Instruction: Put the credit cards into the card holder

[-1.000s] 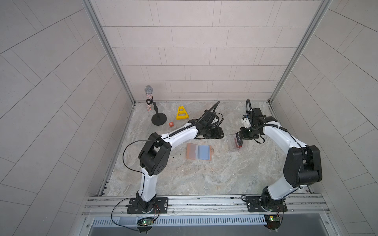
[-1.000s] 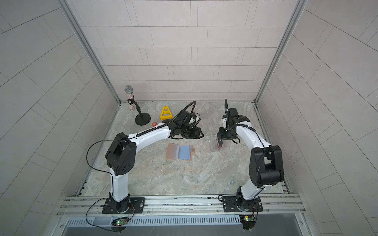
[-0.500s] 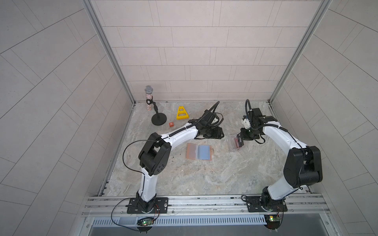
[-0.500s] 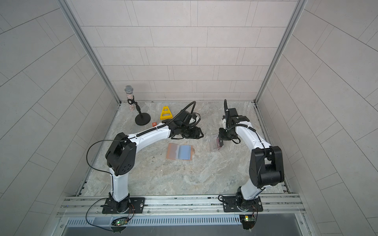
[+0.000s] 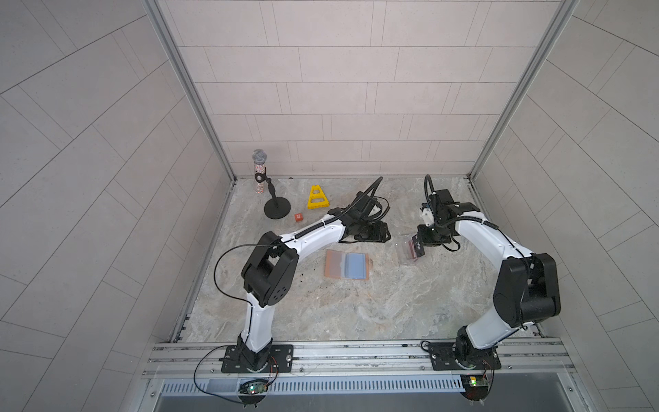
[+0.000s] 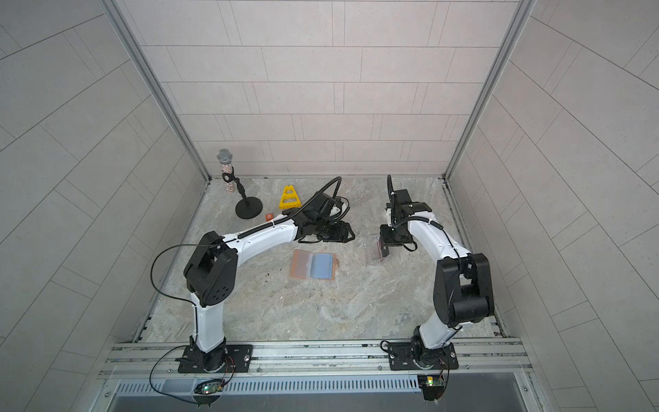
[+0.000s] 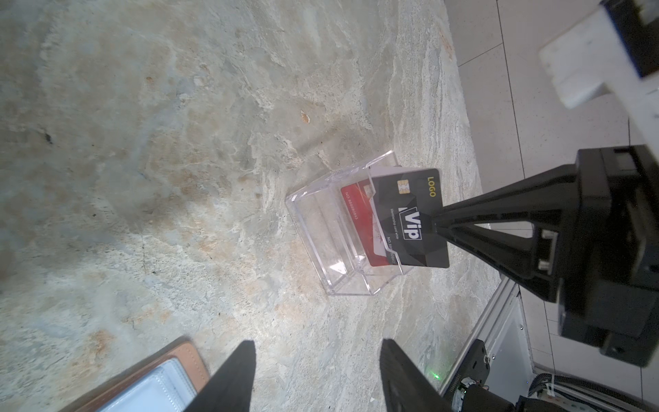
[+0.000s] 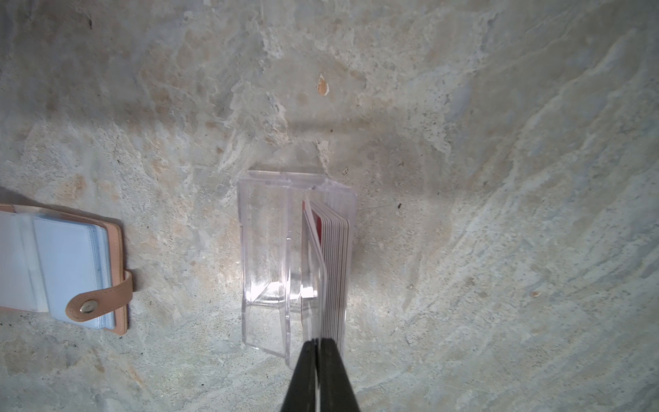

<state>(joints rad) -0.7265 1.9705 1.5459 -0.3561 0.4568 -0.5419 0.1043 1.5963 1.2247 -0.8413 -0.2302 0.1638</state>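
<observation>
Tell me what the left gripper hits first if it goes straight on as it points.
Most likely the clear box, straight ahead of the open left gripper; depth is unclear, so it may meet the table first.

Robot lab test cell: tiled panel walls (image 5: 321, 89), marble-look tabletop (image 5: 356, 310), aluminium mounting rail (image 5: 356, 353) along the front.

In a top view I have the card holder (image 6: 313, 265) lying open and flat in the middle of the desk (image 6: 303, 314), tan leaf left and blue-grey sleeves right, with the left gripper (image 6: 342, 235) low just behind it. The right gripper (image 6: 386, 245) points down onto the clear box (image 6: 371, 256), where the reddish credit cards (image 6: 378, 250) stand; how its jaws stand I can't tell at this size. A microphone on its stand (image 6: 228, 171), a yellow triangle (image 6: 289, 198) and an orange tag (image 6: 269, 216) sit far left.
</observation>
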